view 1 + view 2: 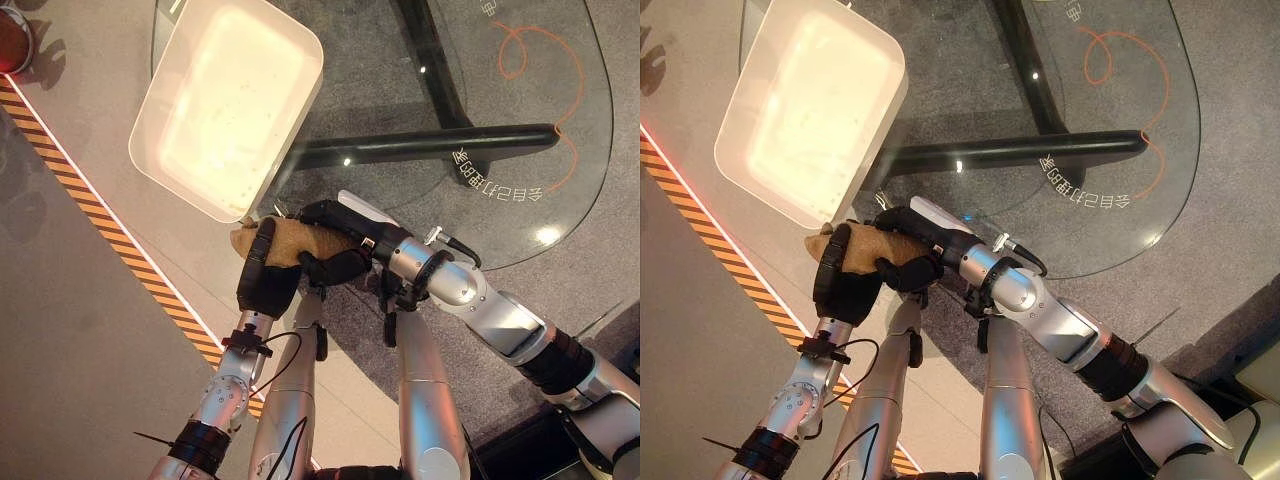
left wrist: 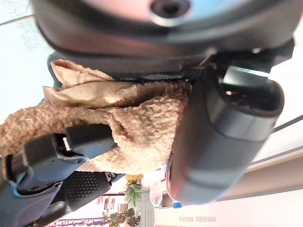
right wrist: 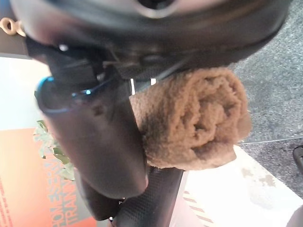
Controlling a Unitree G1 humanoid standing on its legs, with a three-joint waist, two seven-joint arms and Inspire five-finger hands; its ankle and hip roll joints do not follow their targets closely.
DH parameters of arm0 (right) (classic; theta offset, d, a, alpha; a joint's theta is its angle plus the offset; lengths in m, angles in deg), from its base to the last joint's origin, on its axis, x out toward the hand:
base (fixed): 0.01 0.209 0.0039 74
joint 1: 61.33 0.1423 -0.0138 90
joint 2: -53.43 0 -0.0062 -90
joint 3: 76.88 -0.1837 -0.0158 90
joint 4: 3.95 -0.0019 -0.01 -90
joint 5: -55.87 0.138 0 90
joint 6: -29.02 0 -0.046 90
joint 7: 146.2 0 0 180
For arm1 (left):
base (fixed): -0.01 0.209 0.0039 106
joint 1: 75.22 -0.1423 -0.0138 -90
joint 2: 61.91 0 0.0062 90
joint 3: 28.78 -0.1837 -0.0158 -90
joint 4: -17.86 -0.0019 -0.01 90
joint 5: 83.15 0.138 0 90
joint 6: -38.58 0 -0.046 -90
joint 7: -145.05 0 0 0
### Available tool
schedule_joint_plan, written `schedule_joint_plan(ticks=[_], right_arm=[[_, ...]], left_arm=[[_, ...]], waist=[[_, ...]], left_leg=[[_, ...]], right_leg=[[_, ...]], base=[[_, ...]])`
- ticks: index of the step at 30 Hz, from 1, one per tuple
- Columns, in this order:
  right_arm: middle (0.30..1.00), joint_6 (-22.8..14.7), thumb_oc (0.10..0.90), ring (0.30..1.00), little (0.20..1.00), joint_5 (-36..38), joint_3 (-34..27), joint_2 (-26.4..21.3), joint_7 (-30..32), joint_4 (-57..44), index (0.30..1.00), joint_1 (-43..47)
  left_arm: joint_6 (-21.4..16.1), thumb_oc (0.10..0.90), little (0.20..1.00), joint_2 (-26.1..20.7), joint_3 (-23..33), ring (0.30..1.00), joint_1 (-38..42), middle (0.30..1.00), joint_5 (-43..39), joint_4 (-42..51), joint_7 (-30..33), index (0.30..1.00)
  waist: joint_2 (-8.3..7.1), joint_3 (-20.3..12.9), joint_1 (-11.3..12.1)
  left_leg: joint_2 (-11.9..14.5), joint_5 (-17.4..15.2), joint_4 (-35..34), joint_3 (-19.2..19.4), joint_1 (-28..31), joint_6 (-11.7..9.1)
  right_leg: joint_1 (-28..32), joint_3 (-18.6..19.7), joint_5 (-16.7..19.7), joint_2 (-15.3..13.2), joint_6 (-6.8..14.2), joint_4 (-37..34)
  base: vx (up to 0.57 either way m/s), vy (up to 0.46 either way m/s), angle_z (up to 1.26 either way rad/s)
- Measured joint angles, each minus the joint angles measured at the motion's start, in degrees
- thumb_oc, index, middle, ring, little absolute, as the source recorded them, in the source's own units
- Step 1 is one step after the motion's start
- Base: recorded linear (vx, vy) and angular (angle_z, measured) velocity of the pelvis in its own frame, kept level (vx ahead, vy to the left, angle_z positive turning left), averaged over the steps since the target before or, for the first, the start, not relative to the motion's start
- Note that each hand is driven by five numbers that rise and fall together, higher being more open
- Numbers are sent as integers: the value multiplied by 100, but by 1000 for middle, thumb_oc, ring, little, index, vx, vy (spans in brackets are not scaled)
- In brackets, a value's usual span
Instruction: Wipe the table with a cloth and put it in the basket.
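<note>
A tan fluffy cloth (image 1: 300, 240) is bunched into a roll and held between both hands, just off the near corner of the white basket (image 1: 170, 180). My left hand (image 1: 266, 285) comes up from below and its fingers curl over the cloth's left end. From the right, my right hand (image 1: 330, 215) has its fingers wrapped under the roll. In the left wrist view the cloth (image 2: 137, 127) sits against the thumb (image 2: 222, 132). The right wrist view shows the rolled end of the cloth (image 3: 194, 118) beside the thumb (image 3: 104, 142).
The basket, a shallow white rectangular tub, rests on the left edge of a round glass table (image 1: 560, 200) with black legs (image 1: 430, 145) under it. An orange scribble (image 1: 530, 50) marks the glass. Striped tape (image 1: 100, 215) runs across the floor at left.
</note>
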Motion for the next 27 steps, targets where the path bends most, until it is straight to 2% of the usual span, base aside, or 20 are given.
schedule_joint_plan(ticks=[10, 16, 27], right_arm=[[900, -339, 800, 900, 900, 190, -347, 275, 191, -153, 900, -628], [900, -656, 800, 900, 900, 243, -558, 352, 252, -203, 900, -922], [900, -1109, 800, 900, 900, 461, -949, 784, 252, -204, 900, -1463]], left_arm=[[90, 100, 200, 109, 221, 300, 247, 300, -1, 17, -26, 300], [129, 100, 200, 160, 243, 300, 286, 300, 26, 109, -70, 300], [149, 100, 200, 343, 327, 300, 330, 300, 28, 255, -146, 300]], waist=[[-19, 5, -111], [-20, 6, -110], [-27, 9, -146]], left_leg=[[1, 0, 0, 3, -1, 0], [1, -2, -3, 10, -1, 2], [5, -11, -10, 92, -30, 17]], right_leg=[[-3, 2, 0, 2, 0, -9], [-5, 4, 0, 1, 0, -16], [-54, 50, -2, 2, 3, -51]], base=[[-1, 3, 0], [-5, 28, 0], [-3, 20, -1]])
